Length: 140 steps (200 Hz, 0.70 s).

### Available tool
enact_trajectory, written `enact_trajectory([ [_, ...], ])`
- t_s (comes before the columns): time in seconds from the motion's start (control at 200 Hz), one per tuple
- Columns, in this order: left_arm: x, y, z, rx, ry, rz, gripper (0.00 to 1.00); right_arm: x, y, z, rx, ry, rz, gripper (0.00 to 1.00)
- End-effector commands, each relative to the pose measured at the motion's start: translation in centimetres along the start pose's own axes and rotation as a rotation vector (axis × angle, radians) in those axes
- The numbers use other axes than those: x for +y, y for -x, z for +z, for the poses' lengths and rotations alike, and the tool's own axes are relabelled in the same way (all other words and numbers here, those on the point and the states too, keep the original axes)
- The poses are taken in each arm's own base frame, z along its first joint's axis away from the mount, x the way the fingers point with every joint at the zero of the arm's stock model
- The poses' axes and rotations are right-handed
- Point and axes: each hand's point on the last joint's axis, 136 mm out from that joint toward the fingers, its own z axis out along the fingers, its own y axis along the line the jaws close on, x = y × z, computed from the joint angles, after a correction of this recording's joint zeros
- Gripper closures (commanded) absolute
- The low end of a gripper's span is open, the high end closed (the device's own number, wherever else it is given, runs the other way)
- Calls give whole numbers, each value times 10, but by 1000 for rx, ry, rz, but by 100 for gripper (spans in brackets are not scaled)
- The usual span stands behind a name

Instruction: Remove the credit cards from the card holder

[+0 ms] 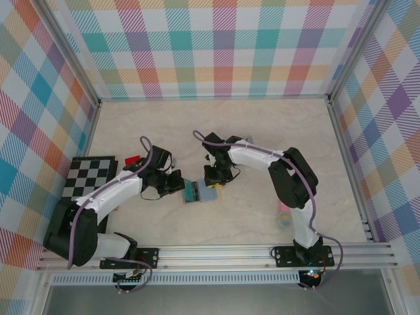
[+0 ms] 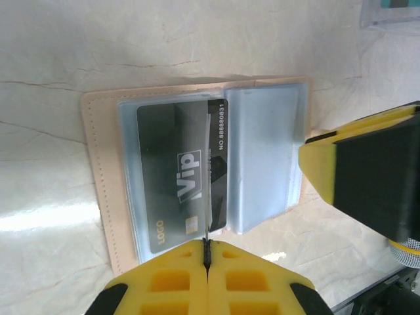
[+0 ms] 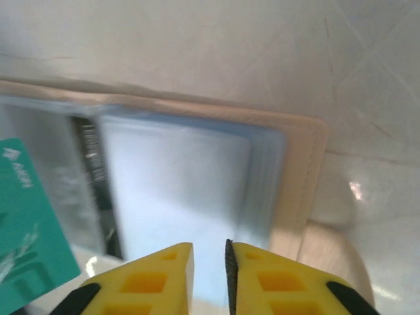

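Observation:
The card holder (image 1: 209,192) lies open on the table, tan rim (image 2: 98,184) outward and blue-grey lining (image 3: 184,190) up. A dark grey VIP card (image 2: 177,184) sits inside its clear sleeve. My left gripper (image 2: 207,246) is shut on a teal-green credit card (image 3: 26,230), which stands edge-on (image 2: 209,184) over the holder's left half. In the top view the left gripper (image 1: 176,184) is at the holder's left side. My right gripper (image 3: 210,252) hovers over the right half with a narrow gap and nothing between its jaws. A red credit card (image 1: 132,159) lies by the checkered board.
A black-and-white checkered board (image 1: 88,177) lies at the left under the left arm. A pink object (image 1: 284,215) rests beside the right arm's base. A clear plastic box (image 2: 394,10) sits beyond the holder. Plaid walls enclose the table on three sides.

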Motion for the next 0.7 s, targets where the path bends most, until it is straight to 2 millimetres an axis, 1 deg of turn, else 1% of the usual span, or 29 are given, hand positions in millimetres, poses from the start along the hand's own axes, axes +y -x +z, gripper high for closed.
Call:
enact_trajectory([
  [0.0, -5, 6, -27, -40, 22, 24, 100, 37, 7, -55, -102, 205, -38, 70],
  [0.12, -23, 12, -48, -82, -40, 32, 100, 47, 12, -90, -180, 336, -31, 58],
  [0.23, -43, 17, -63, -101, -127, 19, 100, 48, 13, -113, -215, 465, -11, 48],
  [0.32, -60, 20, -70, -97, -214, -5, 100, 51, 13, -129, -234, 580, -5, 37],
  [0.4, -77, 23, -76, -86, -310, -25, 100, 51, 14, -138, -243, 661, 1, 29],
  [0.485, -95, 26, -83, -80, -405, -40, 100, 54, 14, -143, -243, 717, 0, 22],
  [0.58, -108, 31, -92, -89, -481, -51, 100, 59, 12, -148, -236, 768, -8, 20],
  [0.65, -114, 34, -97, -93, -522, -68, 100, 63, 11, -151, -225, 799, -14, 20],
  [0.665, -119, 37, -100, -109, -548, -58, 100, 65, 11, -151, -222, 806, -15, 20],
  [0.695, -122, 39, -103, -115, -570, -64, 100, 67, 10, -153, -214, 824, -19, 21],
])
